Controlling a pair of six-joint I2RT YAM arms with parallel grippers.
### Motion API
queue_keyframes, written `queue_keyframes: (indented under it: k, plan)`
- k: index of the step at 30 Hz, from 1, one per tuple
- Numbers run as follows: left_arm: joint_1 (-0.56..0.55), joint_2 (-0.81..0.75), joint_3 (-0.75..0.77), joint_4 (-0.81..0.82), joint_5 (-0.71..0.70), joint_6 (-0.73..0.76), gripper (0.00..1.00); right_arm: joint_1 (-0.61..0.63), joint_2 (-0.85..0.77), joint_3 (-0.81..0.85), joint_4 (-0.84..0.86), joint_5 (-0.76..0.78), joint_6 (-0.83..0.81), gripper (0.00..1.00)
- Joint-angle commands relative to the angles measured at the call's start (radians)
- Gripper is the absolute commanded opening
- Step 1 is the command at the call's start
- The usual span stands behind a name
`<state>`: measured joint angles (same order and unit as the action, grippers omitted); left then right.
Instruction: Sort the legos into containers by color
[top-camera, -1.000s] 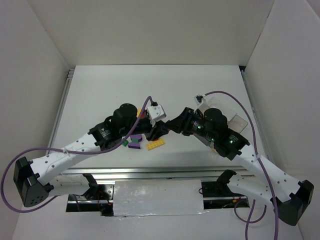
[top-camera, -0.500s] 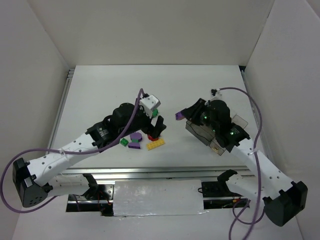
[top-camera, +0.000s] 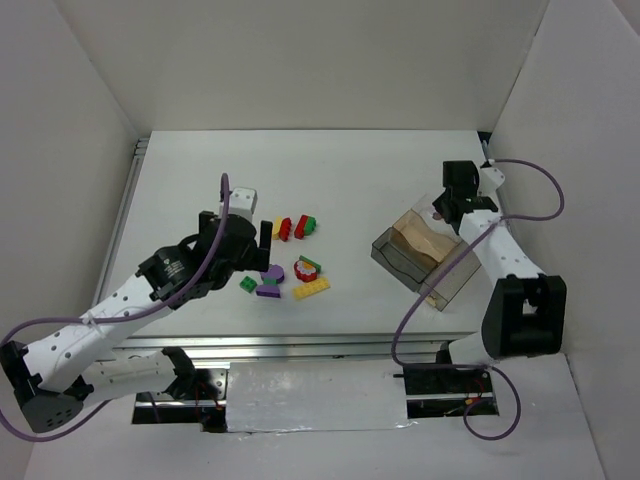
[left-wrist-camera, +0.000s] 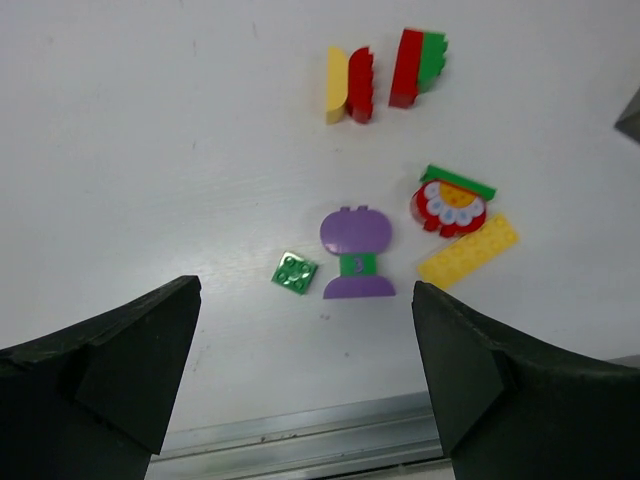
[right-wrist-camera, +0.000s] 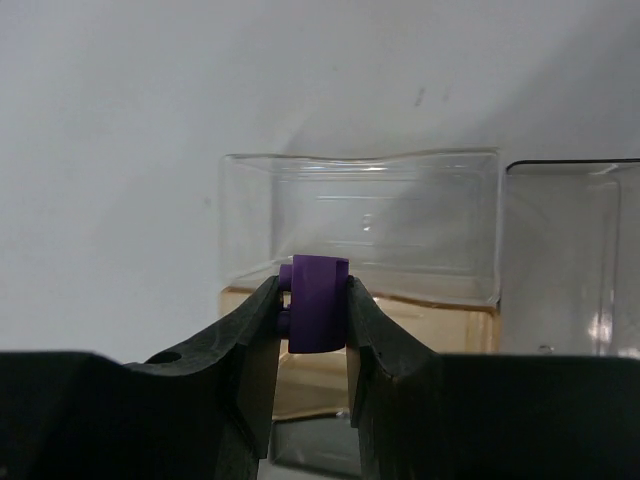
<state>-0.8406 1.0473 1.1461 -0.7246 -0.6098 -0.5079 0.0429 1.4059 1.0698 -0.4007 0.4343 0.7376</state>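
Note:
The legos lie loose on the white table. In the left wrist view I see a yellow-and-red pair (left-wrist-camera: 349, 85), a red-and-green pair (left-wrist-camera: 418, 66), a round red piece under a green plate (left-wrist-camera: 452, 205), a flat yellow plate (left-wrist-camera: 468, 250), a purple-and-green stack (left-wrist-camera: 357, 255) and a small green plate (left-wrist-camera: 294, 272). My left gripper (left-wrist-camera: 305, 385) hangs open above and just left of them (top-camera: 238, 238), holding nothing. My right gripper (right-wrist-camera: 313, 295) is shut on a purple brick (right-wrist-camera: 320, 310), held over the far end of the clear container (top-camera: 430, 258).
The container's clear compartments (right-wrist-camera: 400, 230) sit right behind the held brick, with a smoky one (right-wrist-camera: 570, 260) to the right. A metal rail (left-wrist-camera: 300, 445) runs along the table's near edge. White walls enclose the table on three sides.
My left gripper has opened and drawn back to the left, uncovering the pile. The right arm has swung right and away with the purple brick, ending over the container's far end.

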Motion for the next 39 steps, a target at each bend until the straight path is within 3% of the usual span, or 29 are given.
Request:
queue_keyframes:
  k: [1,5,7,8,11,17,20,22,25,30,34,39]
  plan:
    - [0.006,-0.058,-0.060,-0.053,-0.021,-0.015,0.99,-0.035,0.083,0.060,0.013,0.046,-0.030,0.04]
    - [0.008,-0.078,-0.115,-0.049,-0.015,-0.020,1.00,-0.035,0.166,0.101,-0.009,0.040,-0.046,0.08]
    - [0.006,-0.084,-0.124,-0.053,-0.018,-0.021,0.99,-0.035,0.170,0.095,0.006,0.031,-0.056,0.23]
    - [0.005,-0.087,-0.126,-0.056,-0.019,-0.021,1.00,-0.035,0.165,0.091,0.014,0.030,-0.061,0.69]
    - [0.006,-0.102,-0.126,-0.058,-0.028,-0.034,0.99,-0.035,0.163,0.110,-0.001,0.035,-0.066,1.00]
    - [0.006,-0.135,-0.128,-0.073,-0.079,-0.064,0.99,-0.023,0.113,0.159,-0.040,-0.015,-0.090,1.00]
    - [0.009,-0.142,-0.109,-0.128,-0.151,-0.142,1.00,0.093,0.024,0.116,0.014,-0.092,-0.147,1.00]
    - [0.014,-0.145,-0.092,-0.174,-0.235,-0.225,0.99,0.245,-0.008,0.087,0.039,-0.175,-0.153,1.00]
    - [0.018,-0.162,-0.074,-0.240,-0.280,-0.288,1.00,0.460,-0.022,0.068,0.036,-0.175,-0.141,1.00]
    - [0.023,-0.237,-0.100,-0.251,-0.251,-0.270,0.99,0.722,0.059,0.070,0.048,-0.181,-0.083,0.99]
    - [0.023,-0.332,-0.161,-0.190,-0.239,-0.247,1.00,0.927,0.216,0.174,-0.041,-0.013,0.079,1.00]
    - [0.028,-0.374,-0.178,-0.157,-0.225,-0.222,0.99,1.011,0.375,0.318,-0.135,0.069,0.204,1.00]
